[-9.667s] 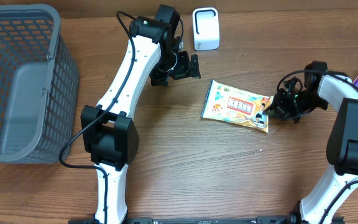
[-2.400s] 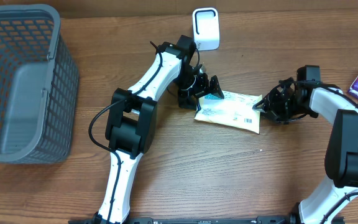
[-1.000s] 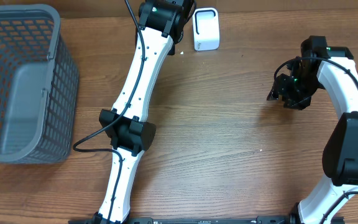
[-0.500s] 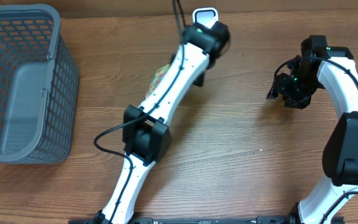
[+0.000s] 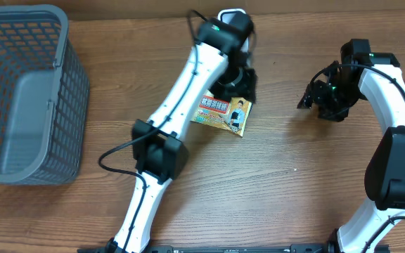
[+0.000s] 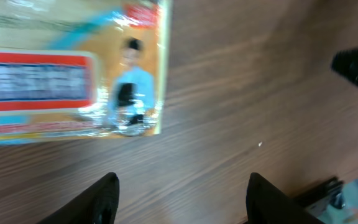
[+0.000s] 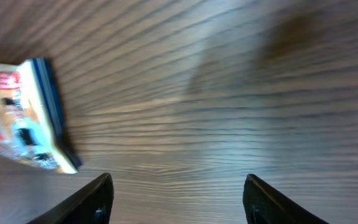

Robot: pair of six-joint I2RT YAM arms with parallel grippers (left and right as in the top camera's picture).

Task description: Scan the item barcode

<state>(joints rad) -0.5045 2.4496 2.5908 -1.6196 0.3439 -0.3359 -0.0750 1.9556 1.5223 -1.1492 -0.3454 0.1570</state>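
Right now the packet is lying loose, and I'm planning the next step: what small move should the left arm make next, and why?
Probably lift the left arm straight up and away. Its fingers stand open with nothing between them, and the packet lies flat on the table well below them, so the arm can move clear without nudging it.

No text can be read: the print on the snack packet (image 6: 73, 68), upper left of the left wrist view, is blurred, and too small from overhead
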